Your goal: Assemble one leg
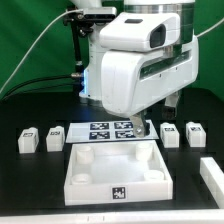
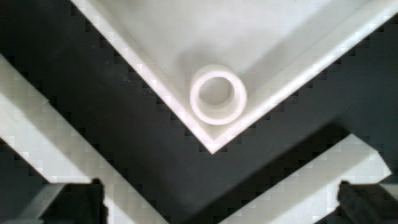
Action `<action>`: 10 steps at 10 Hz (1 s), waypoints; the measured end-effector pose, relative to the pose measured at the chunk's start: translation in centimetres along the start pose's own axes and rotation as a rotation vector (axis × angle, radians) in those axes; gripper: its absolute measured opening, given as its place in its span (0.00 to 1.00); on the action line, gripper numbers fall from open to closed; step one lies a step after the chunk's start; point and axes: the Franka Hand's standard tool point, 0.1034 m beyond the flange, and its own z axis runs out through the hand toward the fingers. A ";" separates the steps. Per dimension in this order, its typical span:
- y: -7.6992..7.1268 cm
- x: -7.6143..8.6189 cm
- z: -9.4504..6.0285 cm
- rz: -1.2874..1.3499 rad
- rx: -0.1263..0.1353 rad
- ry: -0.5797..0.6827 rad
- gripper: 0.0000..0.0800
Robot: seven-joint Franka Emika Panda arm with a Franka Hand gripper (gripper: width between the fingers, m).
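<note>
Four small white legs stand in a row on the black table, two at the exterior view's left (image 1: 28, 139) (image 1: 55, 137) and two at its right (image 1: 169, 133) (image 1: 195, 133). The large white square tabletop (image 1: 115, 172) lies in front of them, its round corner sockets facing up. In the wrist view one tabletop corner (image 2: 267, 50) with a round socket (image 2: 217, 97) lies below my gripper (image 2: 217, 205). The dark fingertips (image 2: 68, 203) stand far apart with nothing between them. In the exterior view the arm's white body hides part of the jaws.
The marker board (image 1: 110, 130) lies flat between the two pairs of legs, behind the tabletop. Another white part (image 1: 212, 176) lies at the exterior view's right edge. The arm's bulky wrist (image 1: 130, 65) hangs over the middle of the table.
</note>
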 end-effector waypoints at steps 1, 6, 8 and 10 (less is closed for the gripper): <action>0.0 0.0 0.0 0.000 0.000 0.000 0.81; 0.0 0.0 0.0 -0.016 0.000 0.000 0.81; -0.8 -1.1 0.8 -0.239 -0.019 0.016 0.81; -4.0 -6.9 3.3 -0.504 -0.002 0.005 0.81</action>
